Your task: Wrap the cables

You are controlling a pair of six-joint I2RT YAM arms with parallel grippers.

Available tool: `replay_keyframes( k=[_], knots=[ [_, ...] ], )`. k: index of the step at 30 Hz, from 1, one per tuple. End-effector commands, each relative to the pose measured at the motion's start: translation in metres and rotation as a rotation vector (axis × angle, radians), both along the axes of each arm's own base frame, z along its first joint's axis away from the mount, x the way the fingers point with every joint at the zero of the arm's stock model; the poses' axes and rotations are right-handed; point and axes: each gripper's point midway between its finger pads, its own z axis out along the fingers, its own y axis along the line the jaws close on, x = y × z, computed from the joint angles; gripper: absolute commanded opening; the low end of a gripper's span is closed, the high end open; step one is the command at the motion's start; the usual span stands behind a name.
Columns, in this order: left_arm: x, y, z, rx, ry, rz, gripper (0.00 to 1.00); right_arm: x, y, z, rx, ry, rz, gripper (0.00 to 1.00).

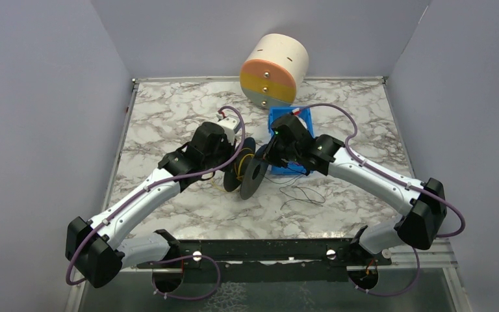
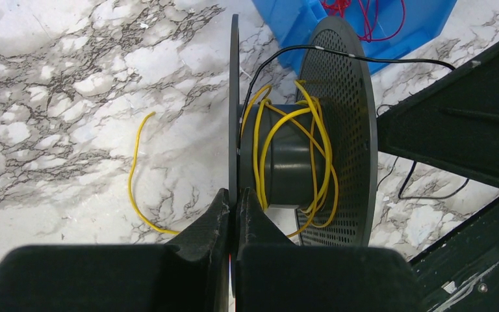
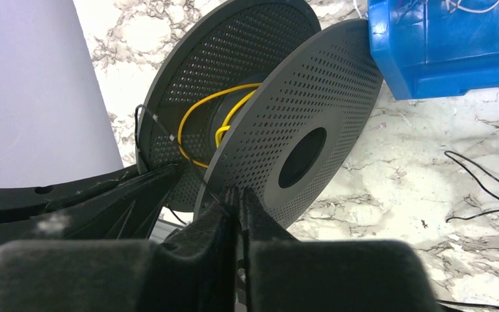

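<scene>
A dark perforated spool (image 1: 252,177) stands on edge between my two grippers. A yellow cable (image 2: 297,146) is looped loosely round its hub, and its tail (image 2: 132,175) lies on the marble. My left gripper (image 2: 235,203) is shut on the rim of the spool's near flange (image 2: 234,97). My right gripper (image 3: 237,195) is shut on a thin dark cable (image 3: 182,153) that runs up over the far flange; the left wrist view shows it as a dark cable (image 2: 377,60) crossing the spool's top. Red cables (image 2: 364,16) lie in the blue bin (image 3: 442,52).
The blue bin (image 1: 292,123) stands right behind the spool. A big cream, orange and yellow cylinder (image 1: 274,70) lies at the back wall. Loose dark cables (image 1: 302,194) lie on the marble to the right of the spool. Grey walls close in three sides.
</scene>
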Motion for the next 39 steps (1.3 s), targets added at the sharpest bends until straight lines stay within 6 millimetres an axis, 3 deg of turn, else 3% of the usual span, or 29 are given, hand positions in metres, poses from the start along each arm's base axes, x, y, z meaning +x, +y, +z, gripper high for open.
replay_keyframes(
  k=[1, 14, 22, 31, 39],
  knots=[
    [0.0, 0.0, 0.006, 0.002, -0.024, -0.009, 0.0, 0.007, -0.006, 0.017, -0.031, -0.111, 0.02, 0.15],
    [-0.003, 0.005, 0.039, -0.013, -0.038, 0.01, 0.0, 0.013, -0.03, 0.023, -0.232, -0.367, 0.215, 0.44],
    [-0.006, 0.015, 0.043, 0.045, -0.01, 0.025, 0.0, -0.004, -0.036, 0.032, -0.336, -0.589, 0.515, 0.6],
    [-0.012, 0.02, 0.044, 0.065, 0.007, 0.022, 0.0, -0.038, -0.03, 0.002, -0.352, -0.69, 0.859, 0.7],
    [-0.017, 0.023, 0.051, 0.068, 0.005, 0.014, 0.0, -0.045, -0.021, -0.027, -0.339, -0.672, 0.962, 0.72]
  ],
)
